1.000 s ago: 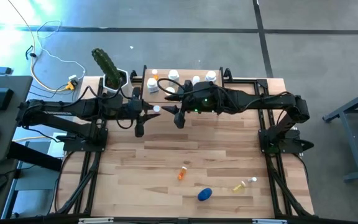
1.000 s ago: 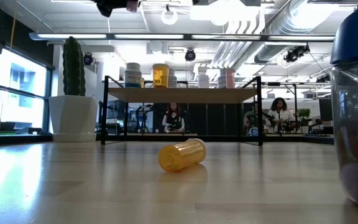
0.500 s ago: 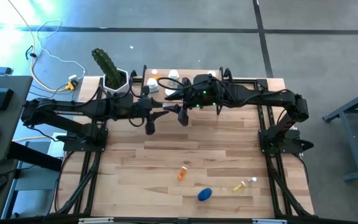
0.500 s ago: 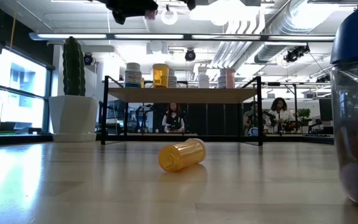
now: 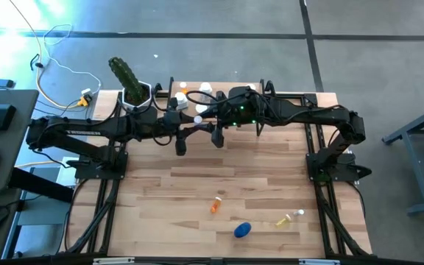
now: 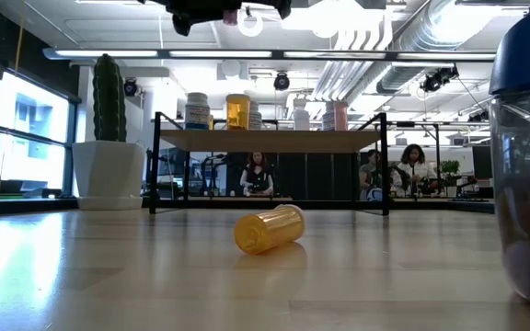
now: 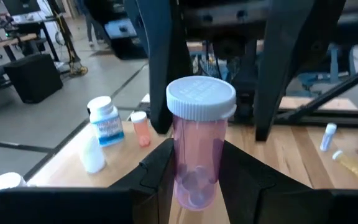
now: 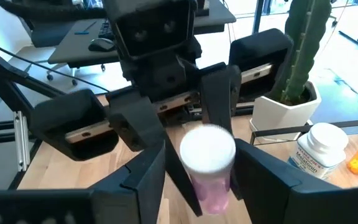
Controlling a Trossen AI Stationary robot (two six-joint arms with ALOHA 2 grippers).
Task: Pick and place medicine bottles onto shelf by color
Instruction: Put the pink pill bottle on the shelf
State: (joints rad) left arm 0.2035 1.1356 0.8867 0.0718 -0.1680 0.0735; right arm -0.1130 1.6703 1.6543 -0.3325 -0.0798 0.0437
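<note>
Both grippers are mostly cut off in the low view; the pink bottle [image 7: 199, 149] sits upright between the left gripper [image 7: 194, 180] fingers, clamped, just in front of the shelf [image 6: 270, 140]; right gripper [image 8: 197, 186] fingers flank it too, can't tell if touching; orange bottle [image 6: 269, 229] lies on the table [image 6: 155, 276] nearer the camera than the shelf.

The shelf [image 5: 190, 100] runs along the table's [image 5: 271, 184] far edge with bottles standing on it, and a potted cactus [image 5: 127, 81] sits at its left end. Near the front edge lie three bottles [image 5: 242, 230] in a loose row, well apart from the shelf.
</note>
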